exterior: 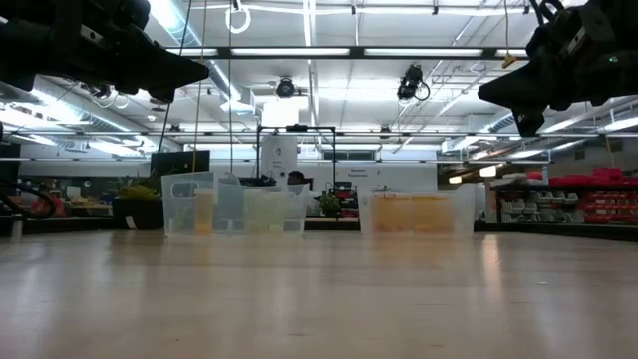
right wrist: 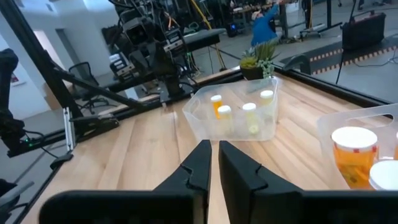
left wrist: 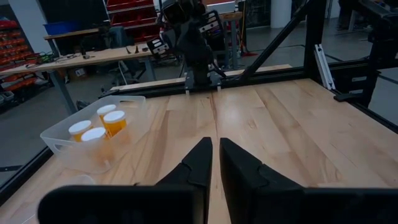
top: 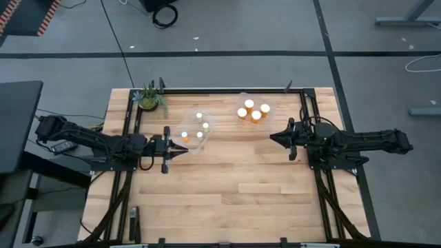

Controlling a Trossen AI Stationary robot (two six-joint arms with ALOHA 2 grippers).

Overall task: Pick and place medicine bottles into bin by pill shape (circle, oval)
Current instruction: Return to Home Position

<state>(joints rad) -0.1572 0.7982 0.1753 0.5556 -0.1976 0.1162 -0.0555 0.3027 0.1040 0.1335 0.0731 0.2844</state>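
Medicine bottles [top: 255, 115] all binned by tabletop's [top: 227, 186] far edge: 4 small in left bin [top: 180, 128], 4 large in right bin [top: 239, 98]. Left gripper [top: 180, 149] and right gripper [top: 274, 137] both empty, fingers pressed together, hovering clear; likely nothing left to sort.

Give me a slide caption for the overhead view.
Four bottles in the left bin, four in the right bin; left claw and right claw shut, empty.
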